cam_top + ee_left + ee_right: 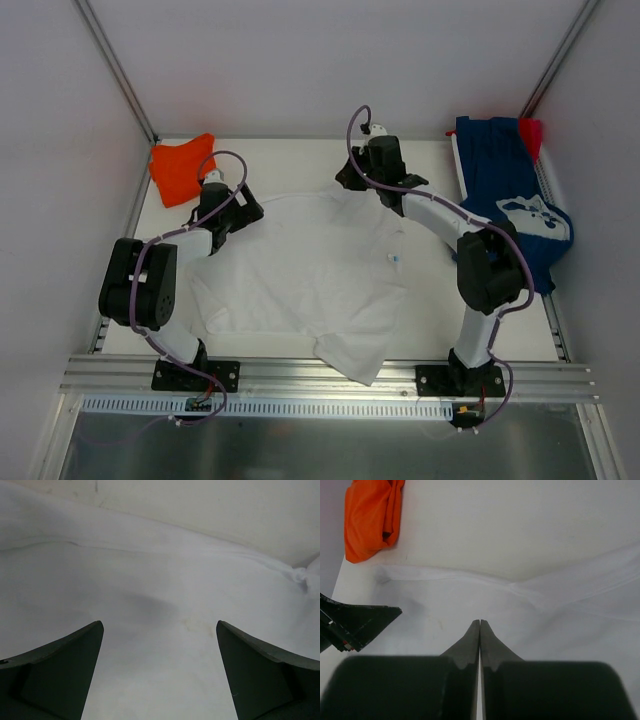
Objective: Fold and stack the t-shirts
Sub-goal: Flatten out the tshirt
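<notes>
A white t-shirt (310,270) lies spread out flat across the middle of the table. My left gripper (240,210) hovers over its far left part, open, with only white cloth (160,580) below the wide-apart fingers (65,670). At the shirt's far edge, my right gripper (352,178) is shut, its fingertips (480,622) pressed together well above the cloth (545,610); no fold shows between them. An orange t-shirt (180,168) (370,520) sits crumpled in the far left corner. A navy t-shirt (505,185) with white print lies at the right, and a small red one (531,133) sits behind it.
White walls and metal corner posts enclose the table on three sides. The navy shirt hangs over the table's right edge (552,300). An aluminium rail (320,375) with both arm bases runs along the near edge. The left arm's finger (360,622) shows in the right wrist view.
</notes>
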`<state>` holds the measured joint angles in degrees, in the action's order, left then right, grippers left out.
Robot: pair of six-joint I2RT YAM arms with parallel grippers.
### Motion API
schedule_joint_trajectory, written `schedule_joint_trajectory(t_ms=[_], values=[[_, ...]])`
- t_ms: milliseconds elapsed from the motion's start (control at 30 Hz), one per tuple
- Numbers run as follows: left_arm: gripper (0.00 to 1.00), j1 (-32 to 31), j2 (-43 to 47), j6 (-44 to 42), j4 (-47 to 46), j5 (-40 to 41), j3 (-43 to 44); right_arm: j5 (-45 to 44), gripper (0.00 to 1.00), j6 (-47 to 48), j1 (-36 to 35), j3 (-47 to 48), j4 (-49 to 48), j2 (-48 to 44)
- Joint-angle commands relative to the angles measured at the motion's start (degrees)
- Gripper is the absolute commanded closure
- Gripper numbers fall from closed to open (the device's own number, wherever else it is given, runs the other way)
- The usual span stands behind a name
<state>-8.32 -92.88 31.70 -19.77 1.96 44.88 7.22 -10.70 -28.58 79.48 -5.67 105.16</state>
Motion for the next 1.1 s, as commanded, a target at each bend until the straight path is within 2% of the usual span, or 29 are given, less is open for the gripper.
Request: schedule_joint_trajectory(t_ms=[0, 100, 200, 367, 567, 933, 1067], values=[[0.03, 1.37, -0.98, -4.71, -5.71, -8.98, 0.55, 2.88, 0.99, -0.37, 1.86, 9.09, 3.55, 4.25], [0.03, 1.90, -3.26, -5.95, -3.63, -11.34, 3.70, 1.39, 1.00, -1.60, 2.91, 10.60, 4.44, 7.15], [0.07, 2.34, -5.55, -5.60, -0.46, -12.33, 6.43, -0.36, 0.99, -3.53, 4.05, 11.48, 4.62, 10.31], [0.08, 2.43, -4.59, -5.51, -2.99, -12.50, 4.60, 1.21, 1.00, -11.00, 5.81, 12.45, 4.44, 15.85], [0.08, 2.43, -4.68, -5.78, -2.73, -13.03, 4.69, 1.92, 1.00, -15.22, 5.90, 10.96, 1.45, 18.76], [0.08, 2.43, -4.59, -5.77, -2.82, -13.03, 4.42, 1.04, 1.00, -16.20, 5.90, 12.89, 0.75, 22.10], [0.08, 2.43, -4.50, -5.69, -2.82, -12.77, 4.42, -0.45, 1.00, -15.06, 5.90, 10.61, 0.58, 20.26]])
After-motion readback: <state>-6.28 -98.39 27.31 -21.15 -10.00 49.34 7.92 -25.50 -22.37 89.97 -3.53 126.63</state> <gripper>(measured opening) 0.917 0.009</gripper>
